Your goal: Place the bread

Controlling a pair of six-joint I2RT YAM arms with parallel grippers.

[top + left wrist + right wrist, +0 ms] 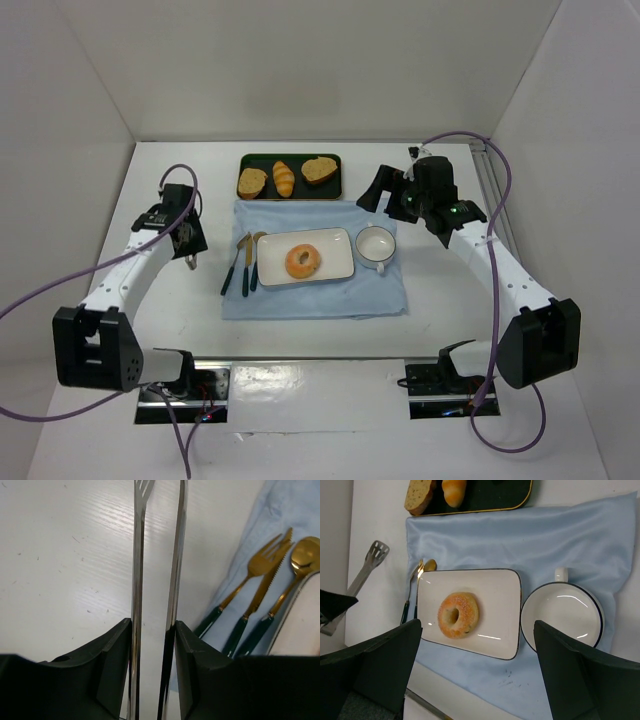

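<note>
Left gripper (153, 625): clamped on the shank of a pair of metal tongs (139, 555), both arms pinched nearly parallel between its pads. The tong tips point over bare table just left of the blue cloth (560, 540) and carry nothing, which suggests the tool has finished its carry. Right gripper (382, 195): fingers spread wide, holding nothing, raised above the cloth's right side, probably parked clear of the work. The bread (469, 611) lies flat near the middle of the white rectangular plate (495, 595), touching no tool. It is a ring with an orange-brown, sugar-pale crust and an open centre hole, apparently intact. Gold cutlery (260, 595) lies beside the plate's left edge. Judgement: placement looks done.
</note>
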